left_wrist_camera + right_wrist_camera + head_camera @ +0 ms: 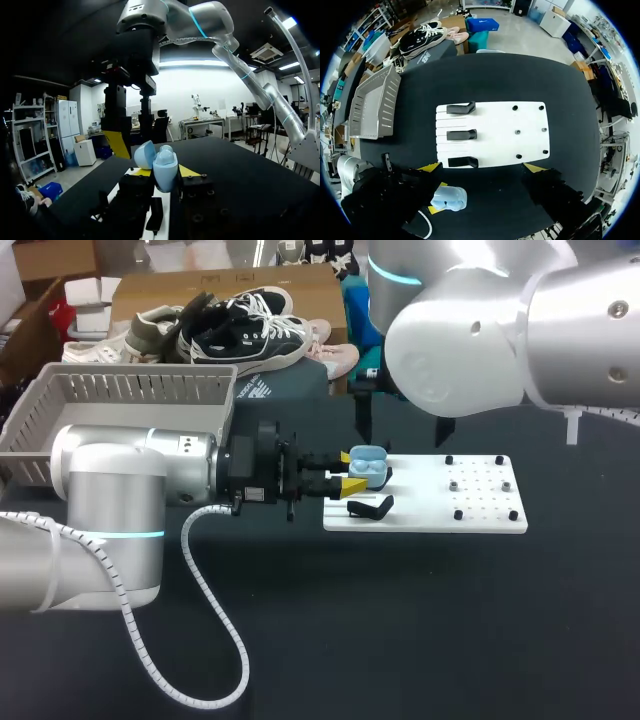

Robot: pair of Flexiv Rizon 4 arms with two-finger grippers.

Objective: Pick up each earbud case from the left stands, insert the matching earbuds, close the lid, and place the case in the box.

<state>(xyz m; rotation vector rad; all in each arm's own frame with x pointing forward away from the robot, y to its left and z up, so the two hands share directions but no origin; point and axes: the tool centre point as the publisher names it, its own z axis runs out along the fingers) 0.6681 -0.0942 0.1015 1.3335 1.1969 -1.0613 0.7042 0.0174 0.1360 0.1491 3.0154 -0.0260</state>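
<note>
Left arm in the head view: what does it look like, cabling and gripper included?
The left arm is silver-grey and cylindrical, with glowing cyan rings at its joints. A white spiral-wrapped cable loops off it. The left gripper is black with yellow fingertips.

Pale blue against black and white.
The case (368, 466) was pale blue, the fingertips (352, 485) yellow, the board (420, 502) white with black stands (462, 134), the table (400, 640) black, the basket (150, 390) grey.
</note>
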